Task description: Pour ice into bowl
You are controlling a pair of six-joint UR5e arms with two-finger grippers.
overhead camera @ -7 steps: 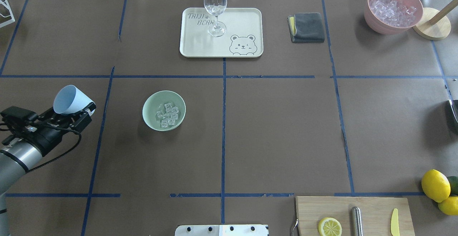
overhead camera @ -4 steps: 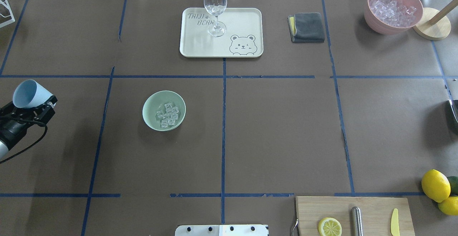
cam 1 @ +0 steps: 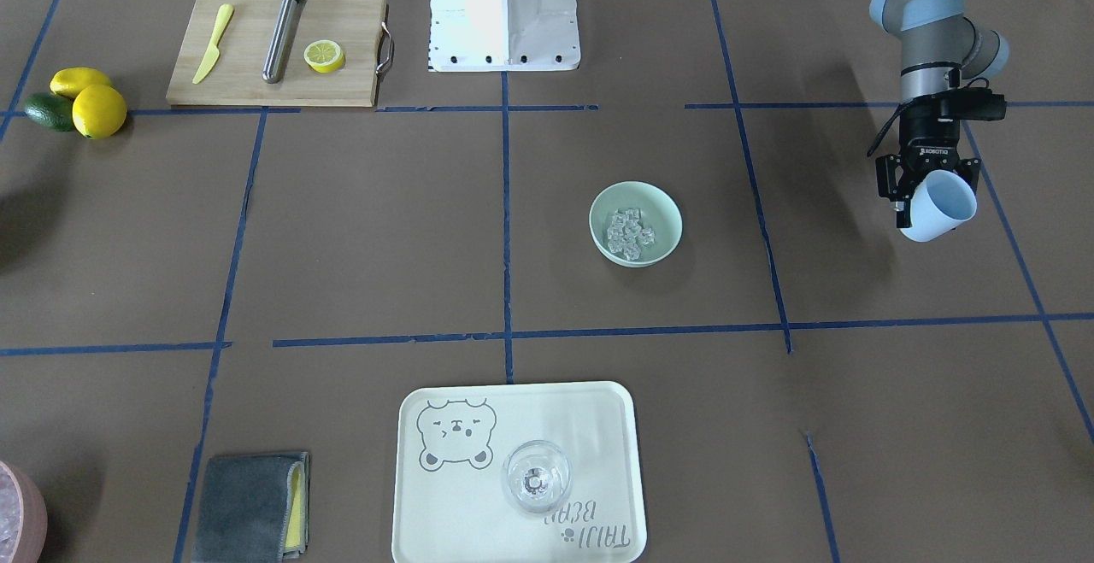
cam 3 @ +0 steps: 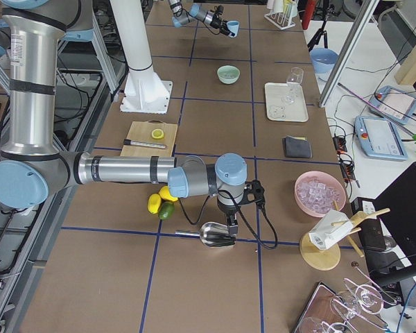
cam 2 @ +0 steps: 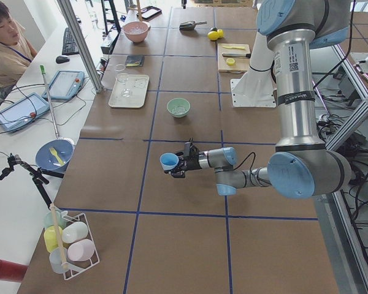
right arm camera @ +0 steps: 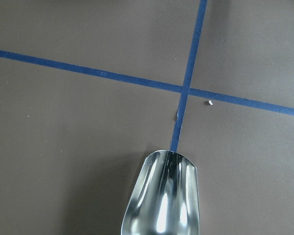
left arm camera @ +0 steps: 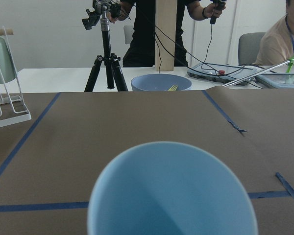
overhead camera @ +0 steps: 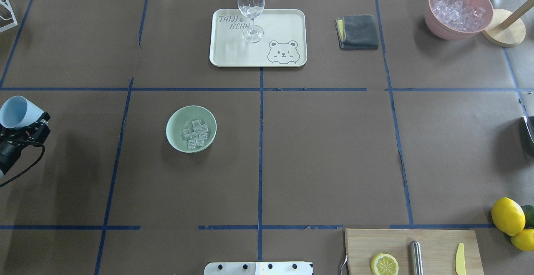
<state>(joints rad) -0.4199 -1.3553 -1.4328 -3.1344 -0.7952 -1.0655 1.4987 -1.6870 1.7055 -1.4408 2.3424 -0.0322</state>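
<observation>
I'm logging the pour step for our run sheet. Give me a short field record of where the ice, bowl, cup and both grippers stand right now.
ice: clear cubes lying in the bowl
bowl: mint-green, upright, apart from both arms
cup: light blue, tilted, no ice visible inside, well off to the bowl's side
left gripper: shut on the cup
right gripper: open above a metal scoop; not holding it
pour: looks done
</observation>
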